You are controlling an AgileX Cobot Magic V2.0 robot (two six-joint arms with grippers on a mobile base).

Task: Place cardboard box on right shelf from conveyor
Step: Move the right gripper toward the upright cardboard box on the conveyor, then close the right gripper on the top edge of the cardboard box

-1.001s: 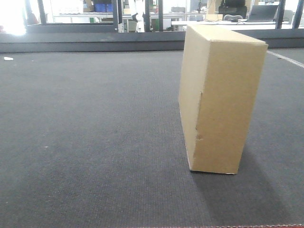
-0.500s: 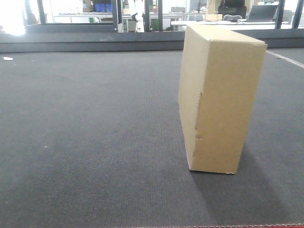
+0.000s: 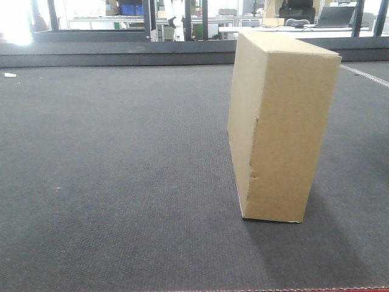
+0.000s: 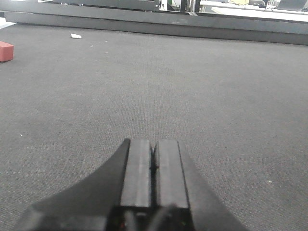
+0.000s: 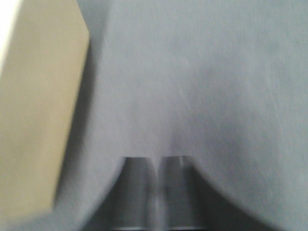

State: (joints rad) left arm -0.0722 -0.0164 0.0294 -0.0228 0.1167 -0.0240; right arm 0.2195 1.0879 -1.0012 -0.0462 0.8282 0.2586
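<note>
Standing upright, taller than it is wide, a plain tan cardboard box [image 3: 282, 128] rests on the conveyor [image 3: 121, 182], right of centre in the front view. One face turns toward the camera. The face on its left side carries a short vertical crease [image 3: 254, 152] with a small dent below it. The box throws a soft shadow onto the belt, toward the camera and to the right.

The belt is dark grey with a fine woven texture and fills nearly the whole view. A thin red edge [image 3: 273, 289] runs along its near side, and a low dark rail [image 3: 121, 58] closes off its far side. A small white scrap [image 3: 10, 75] lies far off to the left on the belt, well apart from the box. The left wrist view also shows a red block [image 4: 6, 50] at the far left of the belt.

Beyond the rail is a bright room seen through dark-framed windows [image 3: 149, 18]. Blue bins [image 3: 130, 9] sit in the distance, and a pale desk [image 3: 255, 28] stands near an open laptop [image 3: 334, 15].

The left fingers [image 4: 142, 163] are pressed flat together, holding nothing, low over bare belt. The right fingers [image 5: 137, 183], blurred, are also drawn together and empty. The box stands just to their left, apart from them.
</note>
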